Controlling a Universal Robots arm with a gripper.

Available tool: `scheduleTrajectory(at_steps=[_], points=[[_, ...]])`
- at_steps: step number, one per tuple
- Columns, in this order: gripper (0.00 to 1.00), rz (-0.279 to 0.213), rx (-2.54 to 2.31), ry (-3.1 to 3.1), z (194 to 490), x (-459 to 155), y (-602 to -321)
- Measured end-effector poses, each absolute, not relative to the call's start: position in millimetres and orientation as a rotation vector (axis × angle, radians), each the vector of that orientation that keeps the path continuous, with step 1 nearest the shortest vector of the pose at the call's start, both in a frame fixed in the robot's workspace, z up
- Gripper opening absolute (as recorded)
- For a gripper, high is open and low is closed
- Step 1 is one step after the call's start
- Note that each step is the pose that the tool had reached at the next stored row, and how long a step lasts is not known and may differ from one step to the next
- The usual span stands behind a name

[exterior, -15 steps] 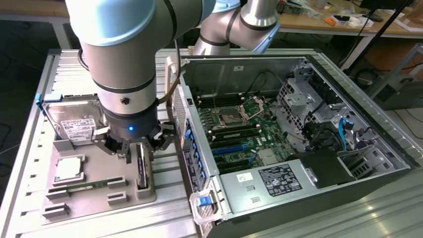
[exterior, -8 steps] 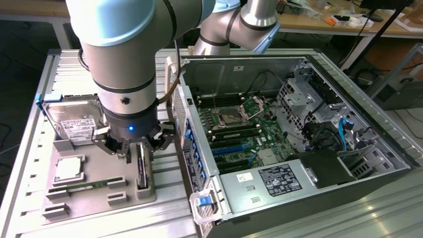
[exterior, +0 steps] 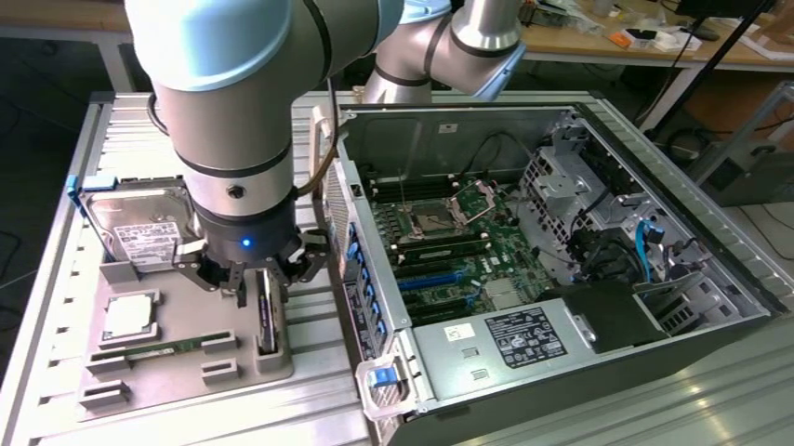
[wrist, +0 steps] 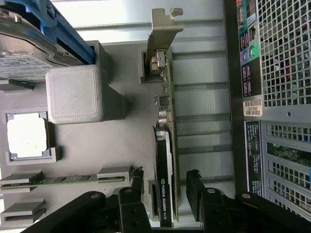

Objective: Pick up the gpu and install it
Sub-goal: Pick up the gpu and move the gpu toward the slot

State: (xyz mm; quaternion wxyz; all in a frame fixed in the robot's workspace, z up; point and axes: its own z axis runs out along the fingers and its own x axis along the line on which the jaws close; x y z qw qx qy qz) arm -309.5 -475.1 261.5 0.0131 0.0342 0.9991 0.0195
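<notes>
The tool (exterior: 263, 279) hangs low over a grey moulded plastic tray (exterior: 186, 381) on the exterior view's left of the slatted aluminium table (exterior: 645, 400); its black fingers (wrist: 194, 189) stand wide apart, one on each side of the gpu (wrist: 164, 145), with a gap showing on both sides, so nothing is held.

The gpu (exterior: 266, 321), a thin dark circuit card with a pale metal bracket at one end and a black cooler, stands on its long edge in a slot at the tray's right side, just beside the open grey computer case (exterior: 447, 139); the tool (wrist: 165, 172) straddles the cooler end, away from the bracket.

Further left in the tray lie a silver hard drive with a white label (exterior: 143, 232) at the far end, a square silver processor (exterior: 129, 316) nearer, and a slim green memory stick (exterior: 167, 348) nearest; the case lies on its side with the green motherboard (exterior: 459, 251) exposed.
</notes>
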Motion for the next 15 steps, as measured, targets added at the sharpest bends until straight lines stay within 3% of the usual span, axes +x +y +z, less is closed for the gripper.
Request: scheduleTrajectory(at_steps=[15], points=[[0.48,0.061,0.107,3.113,252.5,-309.6,-470.3]])
